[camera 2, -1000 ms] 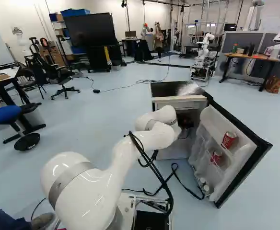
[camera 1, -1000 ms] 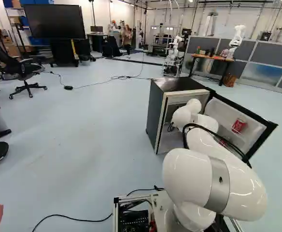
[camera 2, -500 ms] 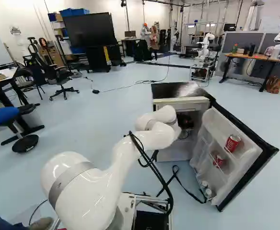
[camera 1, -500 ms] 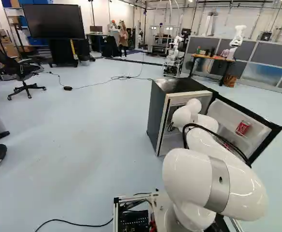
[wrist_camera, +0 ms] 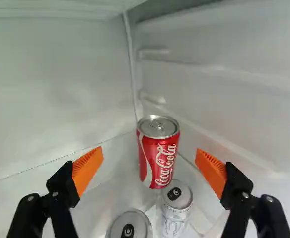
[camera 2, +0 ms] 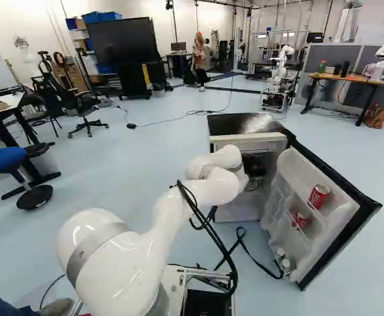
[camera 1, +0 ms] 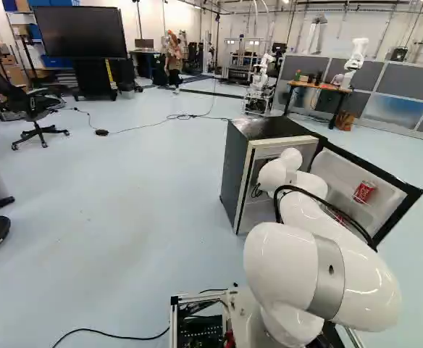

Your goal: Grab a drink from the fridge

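While my fingers point(wrist_camera: 213, 171) stand wide apart, holding nothing, the red can point(wrist_camera: 157, 153) sits ahead of their gap in the fridge's point(camera 1: 240, 170) corner; reaching low could topple the silver can point(wrist_camera: 177, 206) before it, or jam me against the side wall point(wrist_camera: 244, 109).

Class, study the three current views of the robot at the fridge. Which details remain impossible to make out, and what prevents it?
- Gripper, both base views: hidden at the fridge by the arm.
- Nearer silver can's lower body, wrist view: cut off by the edge.
- Red can's base, wrist view: partly behind the farther silver can.
- Pale items low in the door, right base view: too small to identify.
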You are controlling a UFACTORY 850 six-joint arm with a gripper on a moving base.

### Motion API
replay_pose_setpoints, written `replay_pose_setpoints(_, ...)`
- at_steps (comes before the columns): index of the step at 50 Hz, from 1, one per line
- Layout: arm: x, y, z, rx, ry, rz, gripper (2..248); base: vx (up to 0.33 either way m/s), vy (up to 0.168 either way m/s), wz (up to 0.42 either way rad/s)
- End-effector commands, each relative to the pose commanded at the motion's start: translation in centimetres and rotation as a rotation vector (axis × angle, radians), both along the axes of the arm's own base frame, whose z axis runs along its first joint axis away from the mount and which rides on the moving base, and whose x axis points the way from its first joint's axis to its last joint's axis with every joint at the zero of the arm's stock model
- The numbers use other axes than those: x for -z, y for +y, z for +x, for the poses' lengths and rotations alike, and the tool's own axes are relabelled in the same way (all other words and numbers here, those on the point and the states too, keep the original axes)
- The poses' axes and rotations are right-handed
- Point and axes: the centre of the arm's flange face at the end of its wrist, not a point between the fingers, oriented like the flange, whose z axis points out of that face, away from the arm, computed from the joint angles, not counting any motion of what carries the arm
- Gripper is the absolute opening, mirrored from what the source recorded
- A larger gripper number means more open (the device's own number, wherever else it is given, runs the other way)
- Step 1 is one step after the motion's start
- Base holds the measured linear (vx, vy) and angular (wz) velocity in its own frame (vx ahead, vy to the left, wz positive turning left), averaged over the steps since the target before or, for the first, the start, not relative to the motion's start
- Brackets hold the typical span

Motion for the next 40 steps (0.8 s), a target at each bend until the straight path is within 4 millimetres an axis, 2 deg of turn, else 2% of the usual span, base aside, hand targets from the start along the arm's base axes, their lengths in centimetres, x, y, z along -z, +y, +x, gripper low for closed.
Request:
replay_pose_setpoints(10, 0.00, 0.00, 0.00, 0.000, 0.000, 0.000, 247, 0.000, 0.000, 0.000)
replay_pose_setpoints(11, 0.00, 0.00, 0.00, 0.000, 0.000, 0.000, 214, 0.000, 0.000, 0.000)
replay_pose_setpoints(15, 0.00, 0.00, 0.00, 0.000, 0.000, 0.000, 214, 0.000, 0.000, 0.000)
replay_pose_setpoints(16, 0.00, 0.00, 0.00, 0.000, 0.000, 0.000, 176, 0.000, 0.000, 0.000)
replay_pose_setpoints(20, 0.00, 0.00, 0.00, 0.000, 0.000, 0.000, 176, 0.000, 0.000, 0.000)
replay_pose_setpoints(21, 0.00, 0.00, 0.00, 0.000, 0.000, 0.000, 138, 0.000, 0.000, 0.000)
replay_pose_setpoints(26, 0.00, 0.00, 0.00, 0.000, 0.000, 0.000, 138, 0.000, 0.000, 0.000)
replay_pose_setpoints(27, 0.00, 0.00, 0.00, 0.000, 0.000, 0.000, 101, 0.000, 0.000, 0.000)
replay_pose_setpoints(31, 0.00, 0.00, 0.00, 0.000, 0.000, 0.000, 101, 0.000, 0.000, 0.000)
replay_pose_setpoints(32, 0.00, 0.00, 0.00, 0.000, 0.000, 0.000, 93, 0.000, 0.000, 0.000)
replay_pose_setpoints(40, 0.00, 0.00, 0.00, 0.000, 0.000, 0.000, 93, 0.000, 0.000, 0.000)
